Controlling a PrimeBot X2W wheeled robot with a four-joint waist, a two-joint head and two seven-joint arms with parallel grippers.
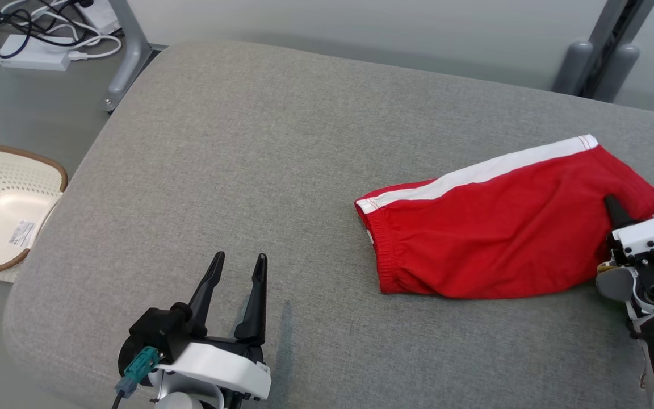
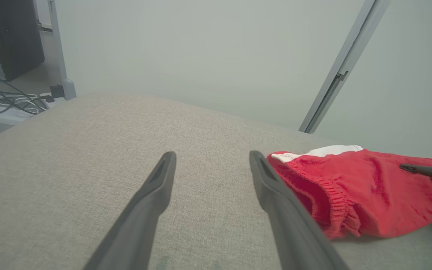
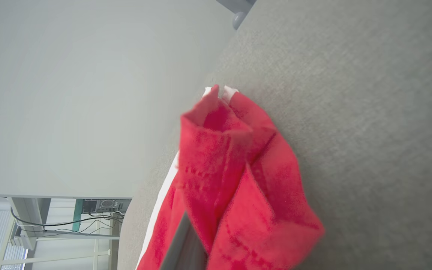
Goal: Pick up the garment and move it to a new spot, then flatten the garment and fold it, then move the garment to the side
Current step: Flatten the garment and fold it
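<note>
The left gripper [image 2: 212, 153] was held with its jaws wide apart above the grey cushion [image 2: 88, 150]. The red garment [image 2: 369, 195] was laid just right of the right jaw. The right gripper [image 2: 407, 168] was pressed on its far right end. Cables [image 2: 6, 101] were seen far left of the jaws.

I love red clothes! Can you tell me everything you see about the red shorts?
The red shorts look like soft cotton, with a white stripe along the far edge and a gathered elastic waistband at the left end. They lie rumpled on the gray cushion, toward its right. The right gripper is shut on their right edge, bunching the cloth.
</note>
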